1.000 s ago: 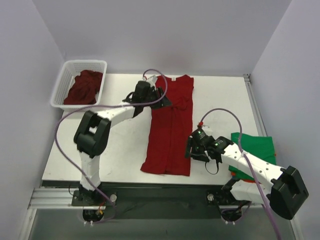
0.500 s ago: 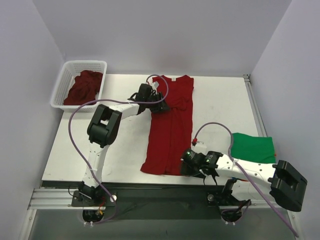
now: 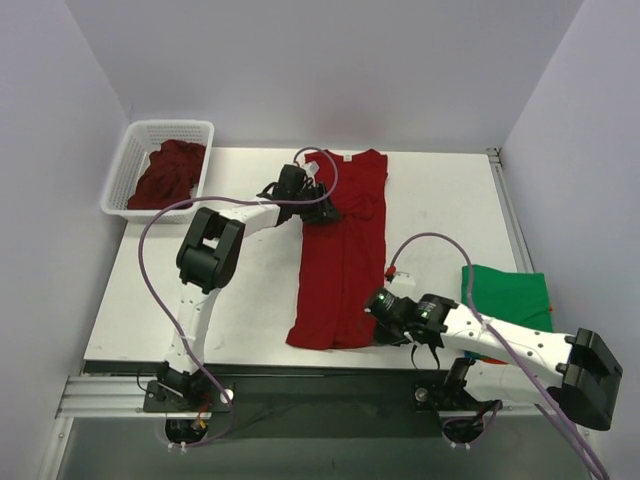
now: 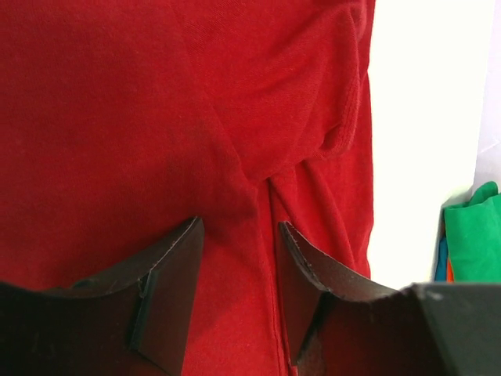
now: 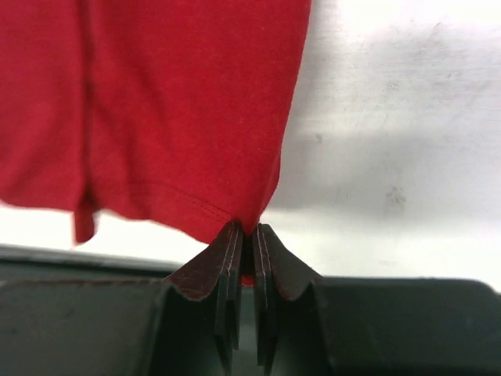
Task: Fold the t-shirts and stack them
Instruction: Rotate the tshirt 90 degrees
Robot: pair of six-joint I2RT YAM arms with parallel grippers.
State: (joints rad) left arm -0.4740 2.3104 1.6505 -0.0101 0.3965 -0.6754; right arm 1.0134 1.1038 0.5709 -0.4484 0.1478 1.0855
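Folding red t-shirt [image 3: 345,250], flat on bench [image 3: 440,200] | right hand [image 5: 244,231] pinched tight on near hem corner | left hand [image 4: 239,227] half open over shoulder cloth | next, likely: left grips, hem lifts toward collar

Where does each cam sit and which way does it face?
Top external: above and behind the robot, looking down on the table; left arm and right arm show.
Left wrist: over the red t-shirt, upper part, facing down; open left gripper at bottom.
Right wrist: low at the table's near edge, facing the shirt's hem; right gripper shut on its corner.
Shared: all three see the red t-shirt.
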